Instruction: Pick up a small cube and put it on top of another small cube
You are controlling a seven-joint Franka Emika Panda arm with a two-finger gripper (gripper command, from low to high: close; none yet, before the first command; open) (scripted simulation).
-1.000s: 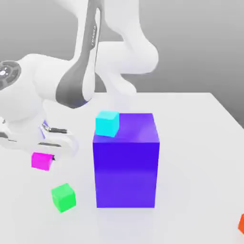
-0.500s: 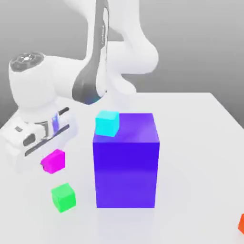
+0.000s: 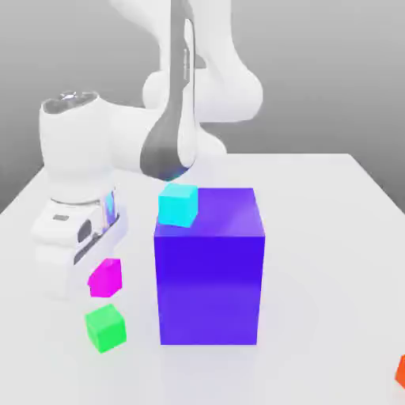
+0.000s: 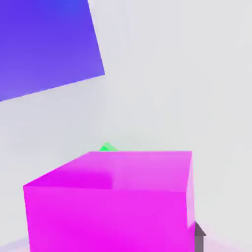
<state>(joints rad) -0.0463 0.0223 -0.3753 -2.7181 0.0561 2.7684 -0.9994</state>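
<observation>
White arm [image 3: 134, 138], dark grey trim

Pale, smooth table [image 3: 332, 261], near white; far edge straight, far right corner squared off in the exterior view. Behind it, plain grey backdrop [image 3: 332, 79], darker toward the table's far edge. Light even, bright.

The white counter [image 3: 332, 285] extended beneath the scene, its far edge running straight across the exterior view. The large blue-purple block [image 3: 210, 285] stood upright directly on this surface, near the middle of that view. The small green cube [image 3: 106, 327] rested on the counter toward the exterior view's left, just beside the block and apart from it. The orange cube [image 3: 401, 375] lay at the exterior view's right, partly cut off by the frame edge.
</observation>
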